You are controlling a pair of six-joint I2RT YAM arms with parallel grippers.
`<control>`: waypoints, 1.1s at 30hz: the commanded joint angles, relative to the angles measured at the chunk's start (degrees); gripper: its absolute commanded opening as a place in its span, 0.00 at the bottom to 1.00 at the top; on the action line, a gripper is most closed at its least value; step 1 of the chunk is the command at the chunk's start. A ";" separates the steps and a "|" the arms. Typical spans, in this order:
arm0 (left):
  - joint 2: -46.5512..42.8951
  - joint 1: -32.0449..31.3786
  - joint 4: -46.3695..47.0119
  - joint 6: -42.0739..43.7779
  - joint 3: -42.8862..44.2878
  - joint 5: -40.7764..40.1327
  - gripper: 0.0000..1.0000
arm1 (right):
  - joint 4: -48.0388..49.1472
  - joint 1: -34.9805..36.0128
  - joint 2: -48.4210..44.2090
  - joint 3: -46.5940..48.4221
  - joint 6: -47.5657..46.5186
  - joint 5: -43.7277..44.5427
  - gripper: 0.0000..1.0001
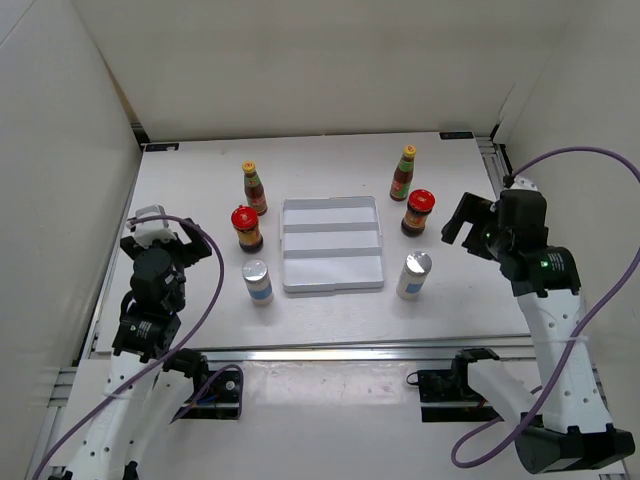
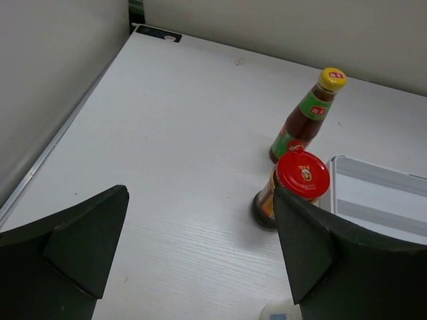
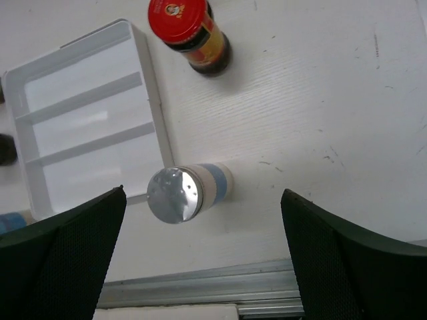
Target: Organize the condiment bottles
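Note:
Six condiment bottles stand on the white table around a white ridged tray (image 1: 332, 243). Left of the tray are a slim yellow-capped sauce bottle (image 1: 254, 187), a red-lidded jar (image 1: 246, 228) and a silver-capped shaker (image 1: 257, 281). Right of it are a second sauce bottle (image 1: 403, 172), jar (image 1: 419, 211) and shaker (image 1: 413, 275). My left gripper (image 1: 178, 240) is open and empty, left of the left jar (image 2: 300, 180); the left sauce bottle (image 2: 307, 117) stands beyond. My right gripper (image 1: 460, 222) is open and empty off to the right of the right shaker (image 3: 187, 192), with the right jar (image 3: 190, 33) farther off.
White walls close in the table on the left, back and right. A metal rail (image 1: 330, 350) runs along the table's near edge. The tray's three compartments (image 3: 87, 120) hold nothing. The tray corner also shows in the left wrist view (image 2: 380, 193).

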 commanded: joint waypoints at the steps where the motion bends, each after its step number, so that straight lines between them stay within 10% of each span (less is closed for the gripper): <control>1: -1.56 -1.11 0.94 0.88 -1.65 -4.41 1.00 | 1.70 -0.11 -2.00 -0.03 -2.69 -6.85 1.00; 33: -1.04 -3.49 0.06 -0.97 -2.18 -3.45 1.00 | 6.09 14.57 15.92 -11.72 1.43 1.98 1.00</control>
